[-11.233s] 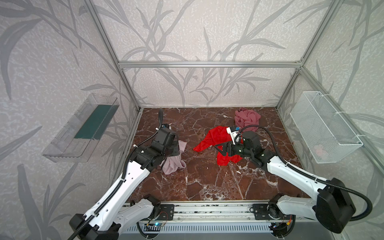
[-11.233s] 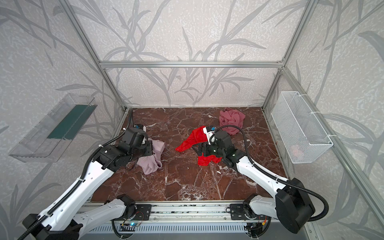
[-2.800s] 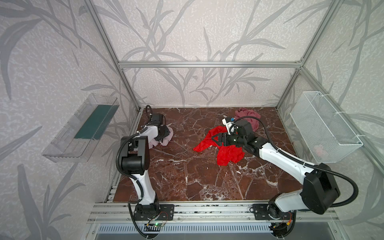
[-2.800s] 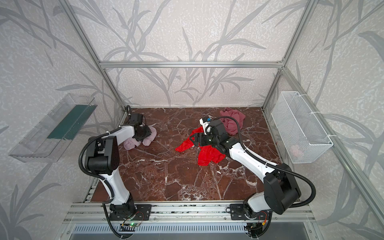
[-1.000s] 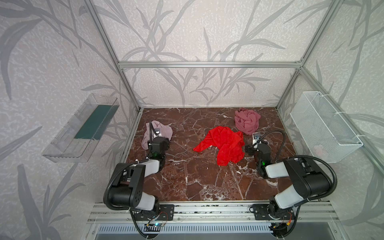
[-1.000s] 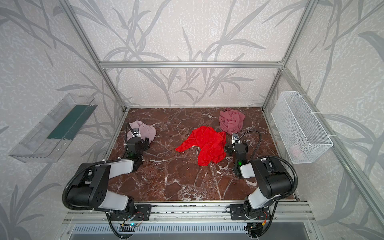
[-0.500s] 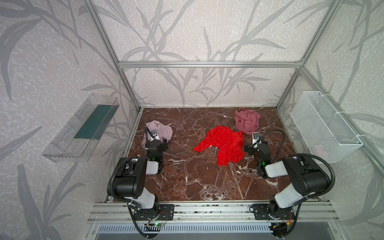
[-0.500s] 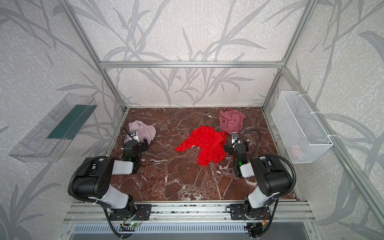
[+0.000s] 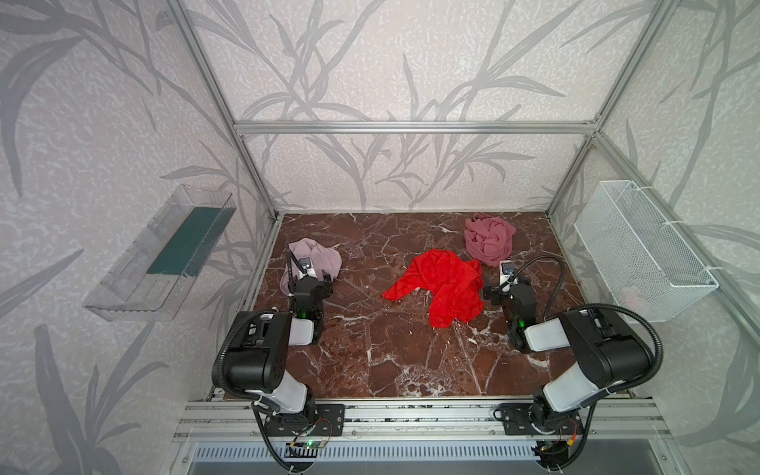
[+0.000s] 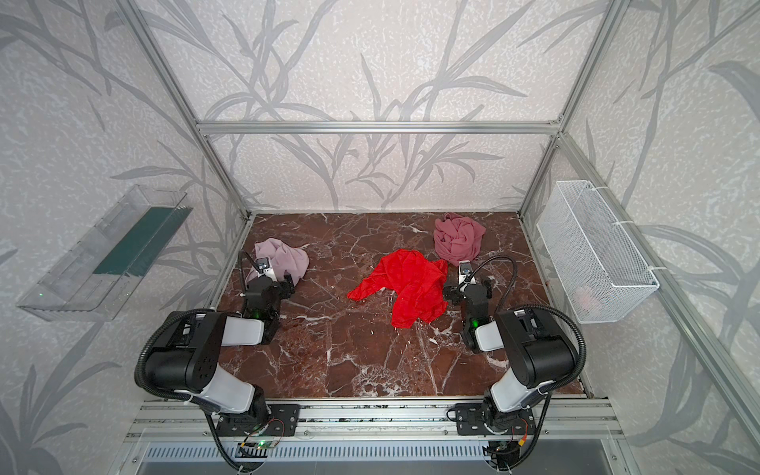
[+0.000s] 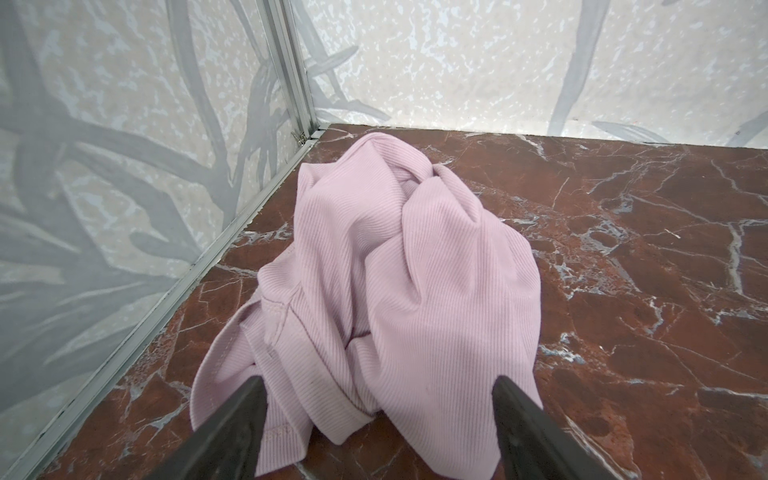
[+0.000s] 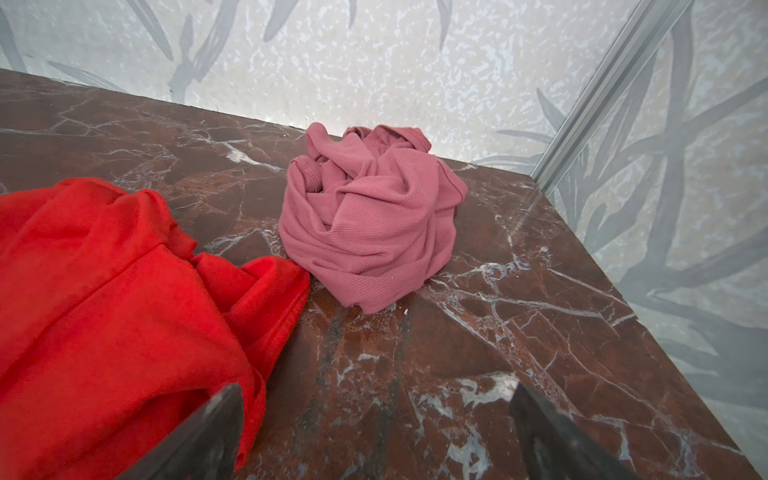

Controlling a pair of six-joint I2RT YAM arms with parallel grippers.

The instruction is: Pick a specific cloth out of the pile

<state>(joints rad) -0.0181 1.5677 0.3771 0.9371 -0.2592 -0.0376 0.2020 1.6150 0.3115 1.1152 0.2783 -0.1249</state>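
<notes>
Jaws of left gripper (image 11: pixel 376 382) stand spread wide, pinching nothing; its 2 dark tips sit low over near hem of the cloth (image 11: pixel 395 291), one per side; contact w/ fabric can't be told; the cloth, pale lilac-pink & ribbed, lies crumpled on marble tabletop (image 9: pixel 370 353) at far-left area, just beside left wall's rail; in both top views the cloth (image 10: pixel 283 259) sits right ahead of left arm's wrist, well apart from other 2 cloths; red cloth (image 9: pixel 444 283) sprawls approx mid-table; dusty-rose cloth (image 9: pixel 489 238) is bunched behind it twd back-right corner; in right wrist view their edges meet or nearly so; right gripper (image 12: pixel 376 390) likewise spread wide & empty, bare marble between tips, one tip overlapping red cloth's edge in that view; white wire basket (image 9: pixel 641 255) hangs on right wall, clear tray (image 9: pixel 160 255) on left wall.
</notes>
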